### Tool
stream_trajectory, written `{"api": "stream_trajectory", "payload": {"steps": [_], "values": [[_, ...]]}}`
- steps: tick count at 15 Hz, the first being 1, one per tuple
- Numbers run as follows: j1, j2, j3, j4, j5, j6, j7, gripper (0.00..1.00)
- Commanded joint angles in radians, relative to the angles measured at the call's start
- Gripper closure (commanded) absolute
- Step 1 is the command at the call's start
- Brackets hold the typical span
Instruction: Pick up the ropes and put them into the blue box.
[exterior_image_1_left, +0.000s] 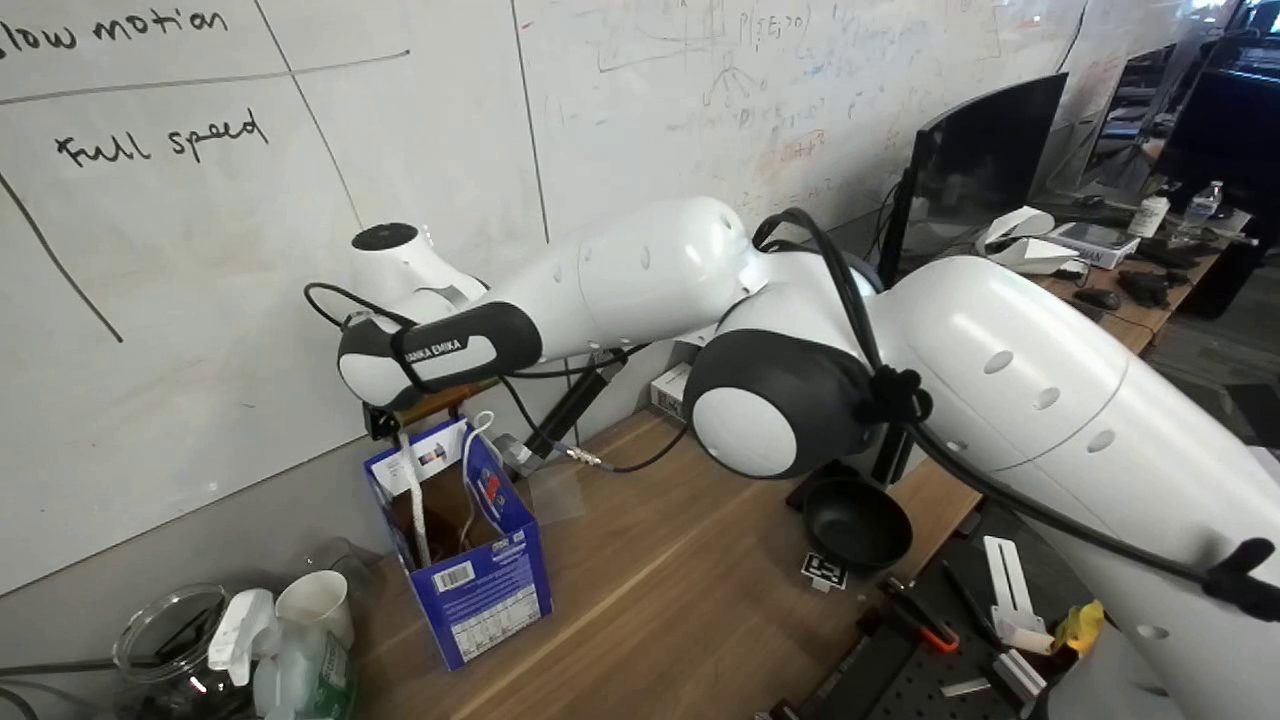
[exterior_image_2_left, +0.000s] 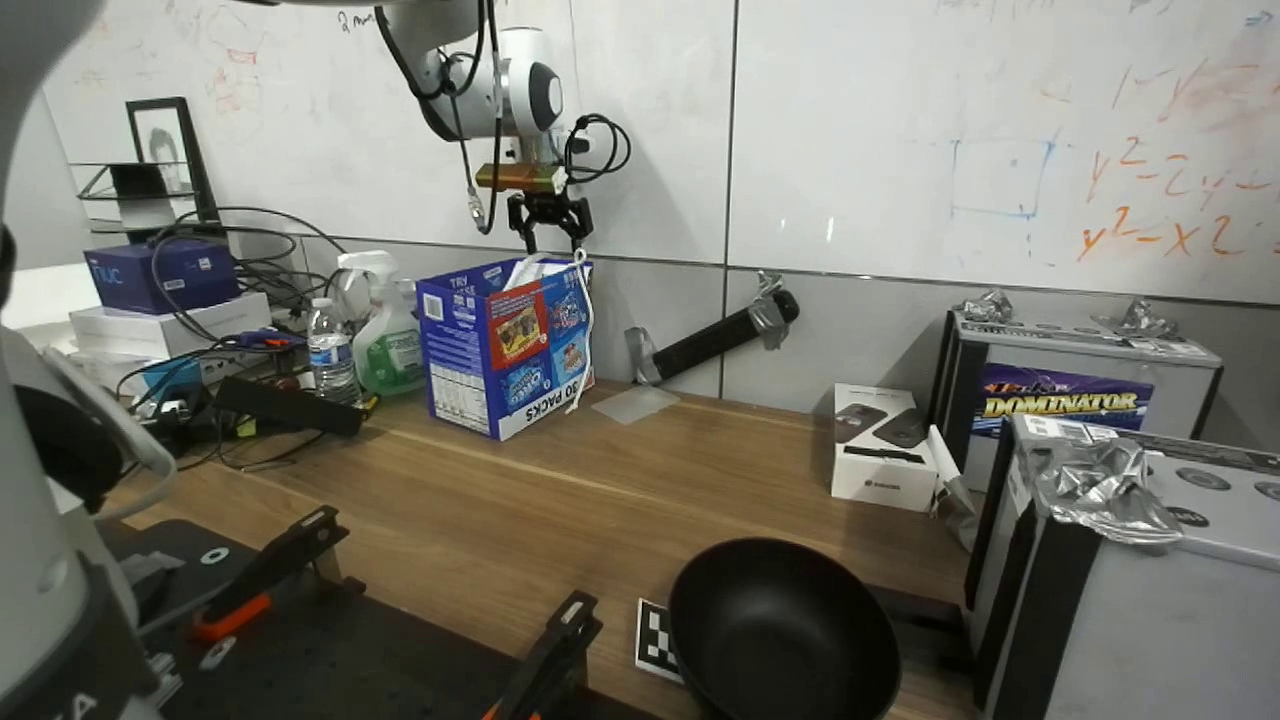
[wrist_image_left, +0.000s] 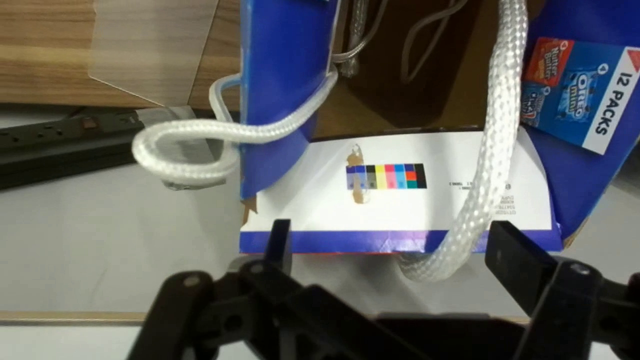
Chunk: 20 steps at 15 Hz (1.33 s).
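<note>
The blue box (exterior_image_1_left: 495, 590) stands upright on the table with its top open, close to the whiteboard wall. A thick white braided rope (wrist_image_left: 500, 115) runs out of its brown interior, across the white inner flap and over the edge. A thinner white rope (wrist_image_left: 230, 132) loops over a side wall, and in an exterior view this thin rope (exterior_image_2_left: 588, 330) hangs down outside the box. Parts of both ropes lie inside. Above the box, my gripper (exterior_image_2_left: 554, 246) points down, open. In the wrist view the thick rope passes between the spread fingers (wrist_image_left: 515, 265) without being gripped.
A spray bottle (exterior_image_2_left: 390, 340) and a water bottle (exterior_image_2_left: 332, 355) stand beside the box. A power strip (exterior_image_2_left: 715, 340) is taped to the wall nearby. A black pan (exterior_image_2_left: 780, 630), a white phone box (exterior_image_2_left: 880, 450) and grey cases (exterior_image_2_left: 1140, 600) occupy other parts of the table.
</note>
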Motion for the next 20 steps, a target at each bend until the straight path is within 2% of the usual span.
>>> {"api": "stream_trajectory", "payload": {"steps": [1, 9, 10, 11, 12, 13, 14, 17, 20], "values": [[0.029, 0.08, -0.032, 0.152, -0.022, -0.068, 0.079, 0.0], [0.044, 0.141, -0.046, 0.267, -0.03, -0.159, 0.124, 0.0], [0.045, 0.151, -0.047, 0.28, -0.031, -0.166, 0.126, 0.05], [0.045, 0.159, -0.048, 0.293, -0.031, -0.174, 0.127, 0.15], [0.042, 0.161, -0.048, 0.302, -0.029, -0.182, 0.126, 0.29], [0.045, 0.16, -0.052, 0.295, -0.026, -0.18, 0.127, 0.3], [0.045, 0.167, -0.053, 0.303, -0.026, -0.182, 0.128, 0.36], [0.045, 0.174, -0.055, 0.313, -0.026, -0.187, 0.13, 0.63], [0.045, 0.173, -0.056, 0.316, -0.027, -0.196, 0.133, 0.84]]}}
